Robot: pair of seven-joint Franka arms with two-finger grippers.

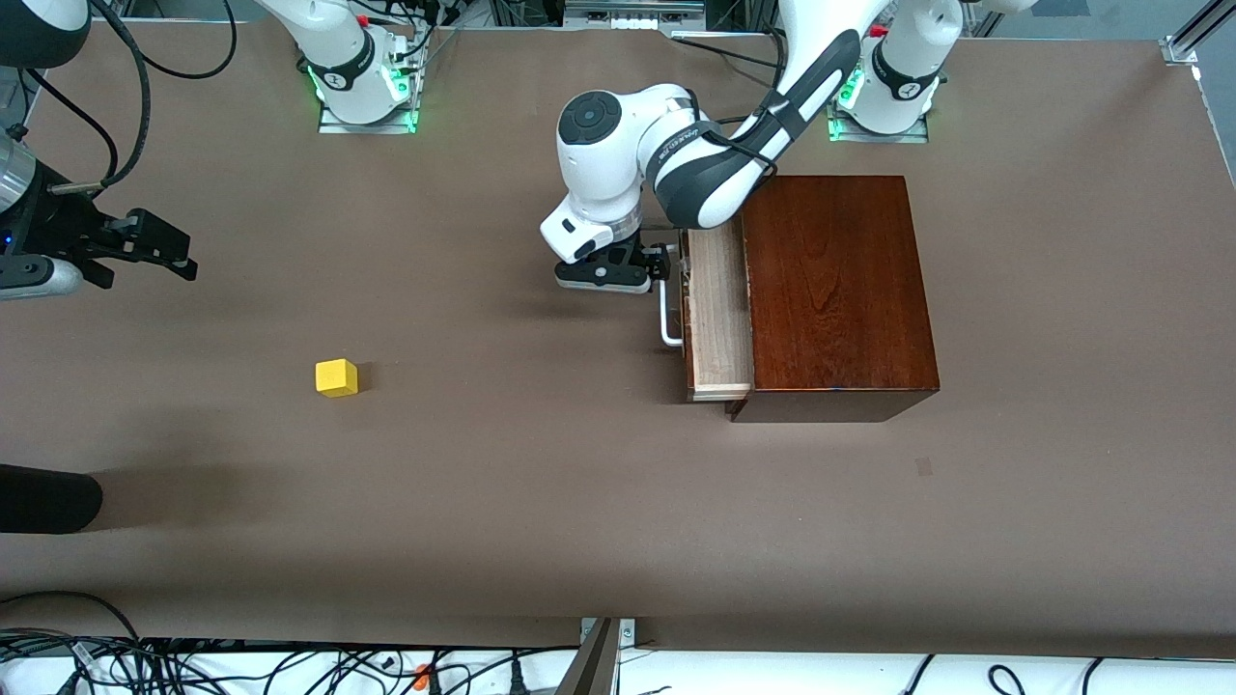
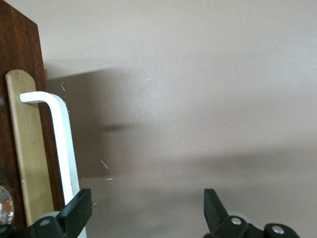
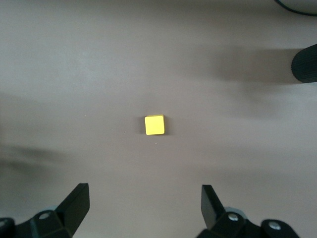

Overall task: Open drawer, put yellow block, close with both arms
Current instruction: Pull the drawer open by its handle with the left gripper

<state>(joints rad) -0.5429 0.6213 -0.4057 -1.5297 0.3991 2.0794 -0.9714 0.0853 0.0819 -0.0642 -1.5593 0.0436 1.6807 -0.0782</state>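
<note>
The mahogany box (image 1: 835,290) stands toward the left arm's end of the table. Its drawer (image 1: 719,319) is pulled partly out, showing the pale tray. The white handle (image 1: 668,314) faces the right arm's end. My left gripper (image 1: 664,263) is low, just in front of the drawer front and open. In the left wrist view the handle (image 2: 62,144) runs past one fingertip (image 2: 75,210), and nothing lies between the fingers of the left gripper (image 2: 147,213). The yellow block (image 1: 336,377) lies alone on the table. My right gripper (image 1: 179,259) hangs open above the table; in the right wrist view the block (image 3: 154,125) sits ahead of the right gripper (image 3: 145,206).
A dark rounded object (image 1: 43,499) pokes in at the table's edge at the right arm's end, nearer the camera than the block; it also shows in the right wrist view (image 3: 304,62). Brown table (image 1: 502,463) stretches between block and drawer.
</note>
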